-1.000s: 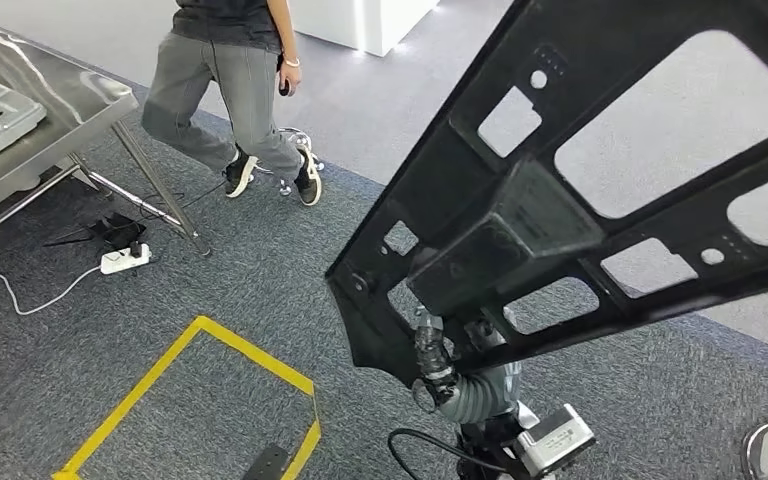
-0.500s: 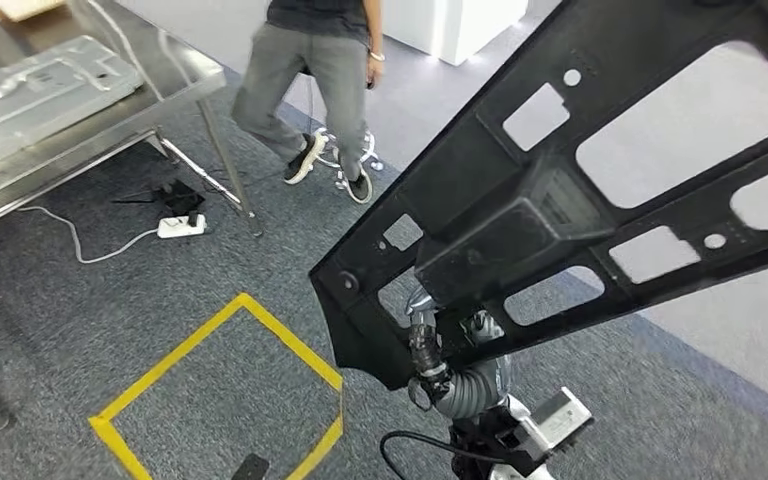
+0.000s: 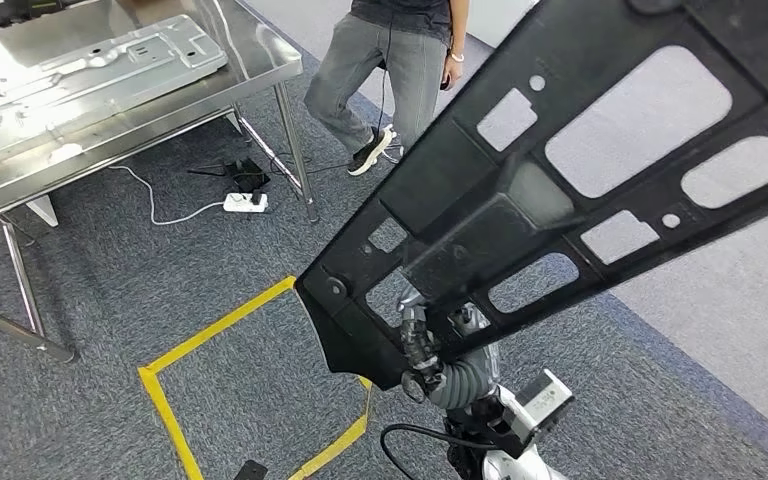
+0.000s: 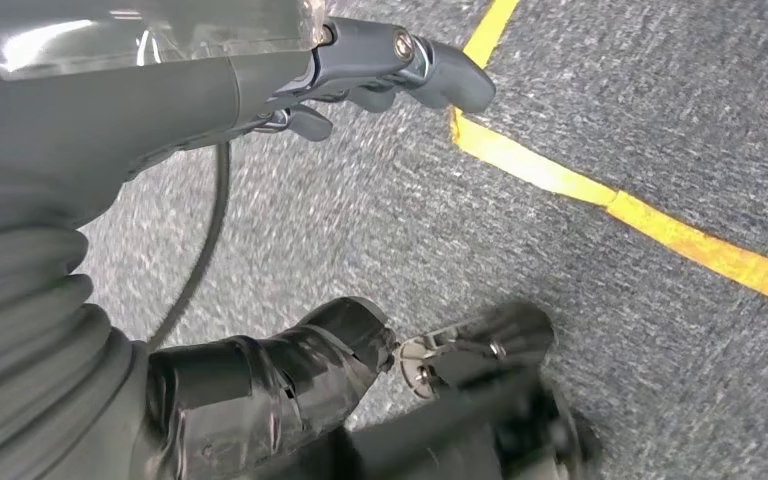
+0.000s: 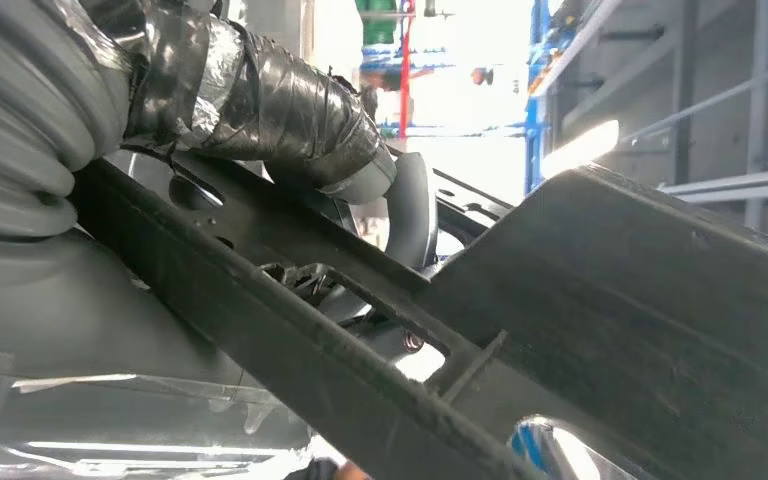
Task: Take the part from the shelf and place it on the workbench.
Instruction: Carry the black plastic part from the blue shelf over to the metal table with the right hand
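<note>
One part: a large black moulded frame (image 3: 580,170) with many cut-out windows crossed the head view at a slant, its low end near the robot's body and its high end running off the upper right.
Right hand: the right hand (image 3: 422,345) held the low end of the part from beneath; in the right wrist view its taped fingers (image 5: 260,100) wrapped over a black rib of the part (image 5: 600,300).
Left hand: the left hand (image 4: 290,330) hung over the carpet with nothing in it, thumb and darker fingers apart, fairly wide.
Workbench: a steel workbench (image 3: 250,75) stood at the upper left, well apart from the part, with a pressed metal sheet (image 3: 80,70) lying on it.
Floor: a yellow tape square (image 3: 230,390) marked the grey carpet between the robot and the bench; a white power strip (image 3: 245,202) lay under the bench.
Person: a person in grey trousers (image 3: 380,70) stood just beyond the bench's far corner.
Change: over the last second the whole view swung, so the bench came further into the picture and the tape square slid across; that was the camera turning, not the things moving. The part kept its place against the arm.
Meaning: the part was off the shelf and in carry; the robot seemed to be turning toward the bench, with the placing not yet done.
</note>
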